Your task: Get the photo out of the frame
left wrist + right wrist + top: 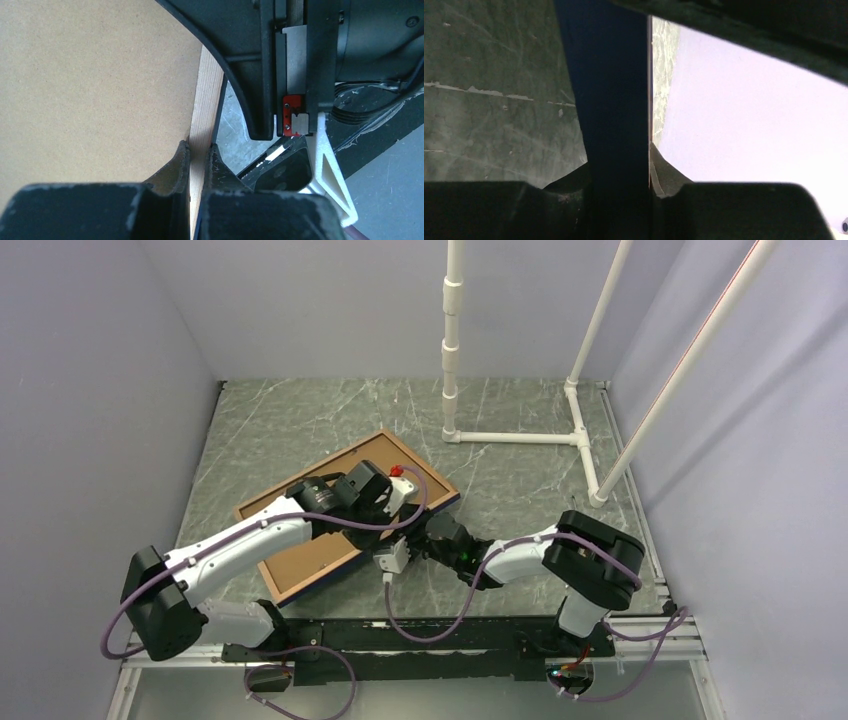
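The frame (333,574) is held back-up above the marble table, its navy border showing along the near edge. The photo (305,555) sits inside it, only its brown hardboard back (90,90) visible; the printed side is hidden. My left gripper (402,498) reaches over the board to the frame's near long edge. In the left wrist view it (199,155) is shut on the pale wooden rim (206,115). My right gripper (424,537) comes from the right at the same edge. In the right wrist view it (619,170) is closing on the navy bar (614,100), a fingertip on each side.
A white pipe stand (520,437) with an upright post (452,340) occupies the back right of the table. Lavender walls enclose the left, back and right. The right arm's black wrist (300,70) hangs close beside the left fingers.
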`<state>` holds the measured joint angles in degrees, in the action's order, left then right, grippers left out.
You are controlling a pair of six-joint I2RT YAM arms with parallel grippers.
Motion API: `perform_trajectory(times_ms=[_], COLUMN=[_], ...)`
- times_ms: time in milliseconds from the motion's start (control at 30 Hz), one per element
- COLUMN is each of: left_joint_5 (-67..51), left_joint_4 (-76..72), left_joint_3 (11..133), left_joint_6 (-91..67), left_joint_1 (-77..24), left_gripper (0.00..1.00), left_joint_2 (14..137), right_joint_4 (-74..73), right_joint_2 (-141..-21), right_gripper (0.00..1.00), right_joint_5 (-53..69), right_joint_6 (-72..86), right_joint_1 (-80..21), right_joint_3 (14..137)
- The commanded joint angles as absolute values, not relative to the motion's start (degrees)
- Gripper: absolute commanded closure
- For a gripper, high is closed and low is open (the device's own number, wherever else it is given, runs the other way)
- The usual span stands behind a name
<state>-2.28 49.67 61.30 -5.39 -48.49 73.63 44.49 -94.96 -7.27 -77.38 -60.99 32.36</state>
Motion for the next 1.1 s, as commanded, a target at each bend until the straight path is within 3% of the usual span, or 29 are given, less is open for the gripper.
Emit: perform_trajectory(times_ms=[0, 133, 233, 500, 667, 1067], left_joint_5=[-1.8, -0.2, 3.2, 7.0, 1.2, -19.4], left_joint_4=[51.4, 56.0, 59.4, 62.1, 50.4, 29.7], left_joint_3=[65.5, 70.4, 75.9, 89.1, 80.3, 60.0], left_joint_6=[-7.1, -8.4, -10.3, -12.8, -8.9, 2.0], left_joint_1=[-48.2, -47.0, -44.2, -37.4, -37.5, -37.5], left_gripper=[0.91, 0.63, 0.45, 0.23, 0.03, 0.01], left_joint_2=[69.6, 67.8, 64.8, 54.9, 45.8, 31.0], right_joint_4=[41.3, 34.6, 26.8, -12.7, -33.6, -55.8], right_joint_2=[-92.5, -89.0, -85.1, -73.7, -70.3, -64.6], right_gripper=[0.83, 0.99, 1.00, 1.00, 1.00, 1.00], right_joint_5=[-7.2, -8.3, -9.2, -8.4, -7.3, -5.3], right_joint_6=[-74.4, -72.8, -71.3, -64.9, -60.6, -51.4], right_joint_1=[-62.2, -63.0, -63.6, -63.6, -63.6, -63.6], right_joint_3=[34.1, 34.6, 35.2, 49.4, 59.8, 66.9])
